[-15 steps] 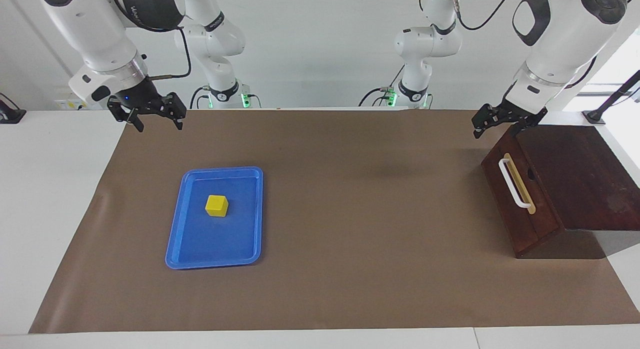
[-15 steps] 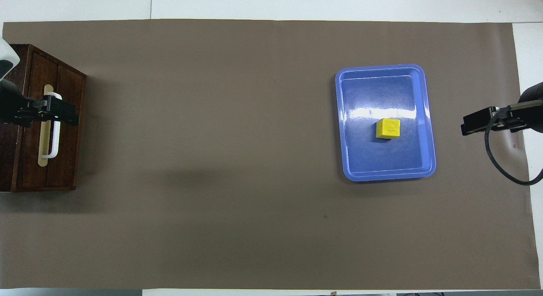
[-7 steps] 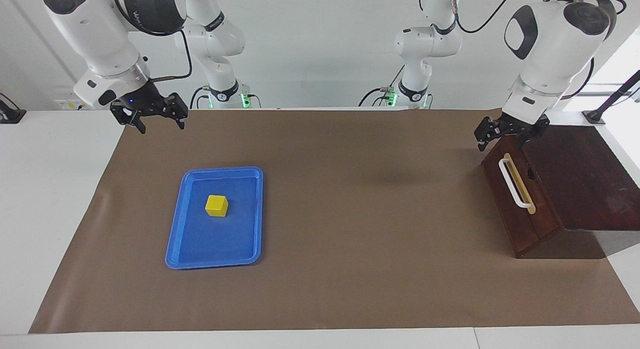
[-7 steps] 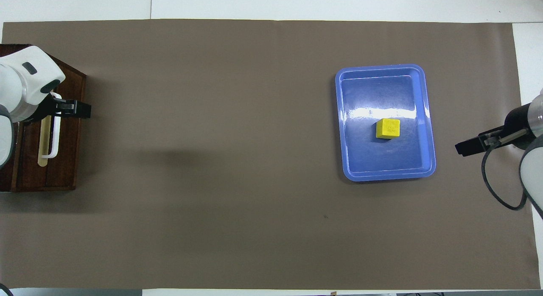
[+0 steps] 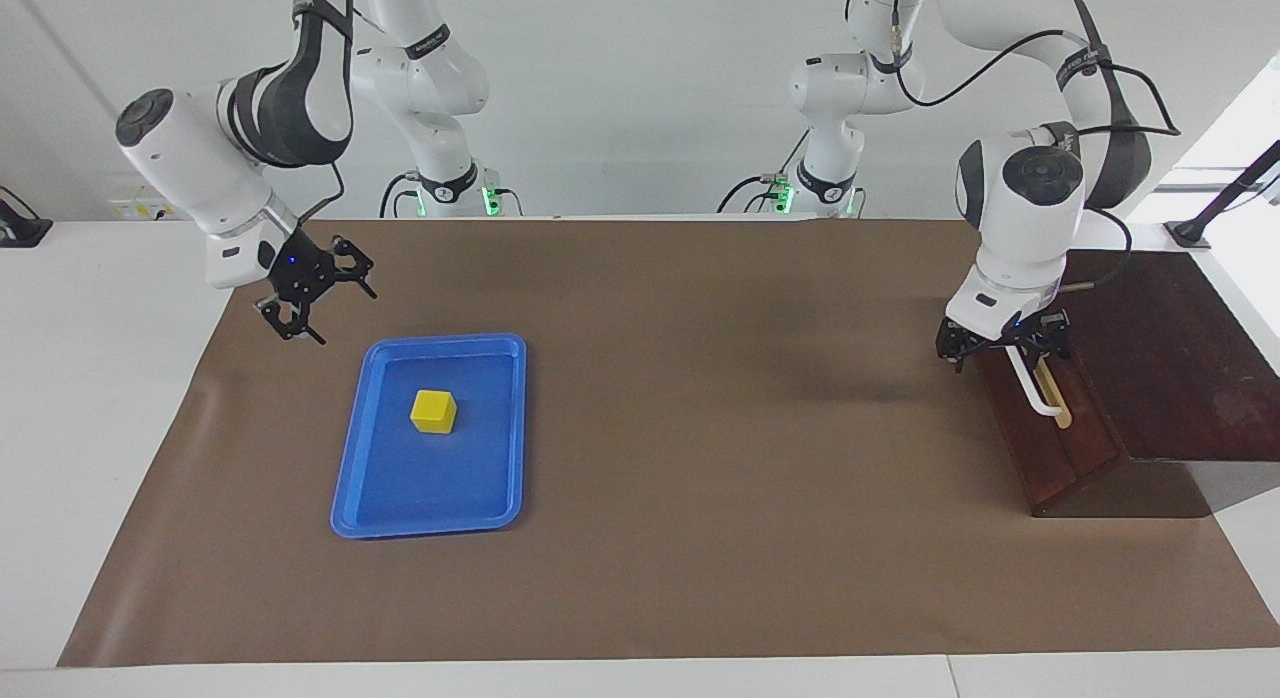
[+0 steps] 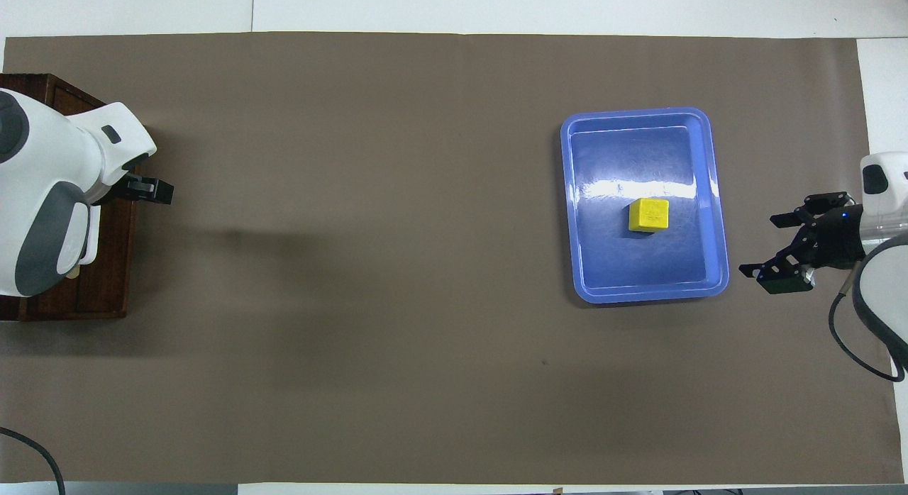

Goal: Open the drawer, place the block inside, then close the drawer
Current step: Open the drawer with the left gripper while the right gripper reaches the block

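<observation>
The yellow block [image 5: 433, 411] lies in the blue tray [image 5: 430, 526], also in the overhead view [image 6: 648, 215]. The drawer [image 5: 1050, 448] is shut in its dark wooden cabinet at the left arm's end of the table; its white handle [image 5: 1040, 398] shows below my hand. My left gripper [image 5: 1003, 356] is open, low in front of the drawer, its jaws out in front of the handle. In the overhead view the left arm covers most of the drawer [image 6: 106, 268]. My right gripper [image 5: 318, 303] is open and empty above the mat beside the tray.
The blue tray [image 6: 645, 295] sits on the brown mat toward the right arm's end. The cabinet's dark top [image 5: 1170, 348] stands above the mat. My right gripper also shows in the overhead view [image 6: 766, 245], beside the tray's edge.
My left gripper has come down from above the cabinet's corner to the drawer handle. My right gripper has dropped and turned, moving closer to the tray. Block and drawer have not moved.
</observation>
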`<action>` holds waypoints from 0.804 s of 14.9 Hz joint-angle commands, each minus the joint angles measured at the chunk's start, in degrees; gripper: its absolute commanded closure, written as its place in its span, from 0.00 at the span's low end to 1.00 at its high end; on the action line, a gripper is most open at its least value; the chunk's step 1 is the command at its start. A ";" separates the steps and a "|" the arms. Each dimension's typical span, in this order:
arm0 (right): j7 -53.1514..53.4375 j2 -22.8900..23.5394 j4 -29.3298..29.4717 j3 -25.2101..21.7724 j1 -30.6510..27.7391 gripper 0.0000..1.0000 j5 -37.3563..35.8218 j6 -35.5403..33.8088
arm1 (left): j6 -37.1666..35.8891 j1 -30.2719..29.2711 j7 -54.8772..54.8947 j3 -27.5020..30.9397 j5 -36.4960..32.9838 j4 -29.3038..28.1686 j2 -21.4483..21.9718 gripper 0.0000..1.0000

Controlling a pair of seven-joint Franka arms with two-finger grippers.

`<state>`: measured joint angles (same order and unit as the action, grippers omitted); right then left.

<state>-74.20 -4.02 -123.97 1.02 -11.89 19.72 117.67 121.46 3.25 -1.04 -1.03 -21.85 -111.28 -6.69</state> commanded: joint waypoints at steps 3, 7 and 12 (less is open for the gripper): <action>-29.46 5.87 -0.74 0.56 -2.17 0.00 13.48 3.97 | 5.45 -1.93 3.41 0.15 -4.87 -3.86 0.45 0.00; -42.23 9.72 -0.40 0.56 -1.99 0.00 23.84 3.53 | 8.60 -3.25 3.50 0.15 -5.31 -5.88 -0.16 0.00; -52.95 18.77 3.37 0.74 -2.26 0.00 32.64 0.03 | 10.98 -2.81 3.15 0.06 -6.02 -6.41 -2.44 0.00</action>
<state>-122.35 10.54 -123.80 1.10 -13.20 49.00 120.49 129.75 0.45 2.07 -0.78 -26.62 -116.99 -8.01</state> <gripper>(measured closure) 0.000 0.000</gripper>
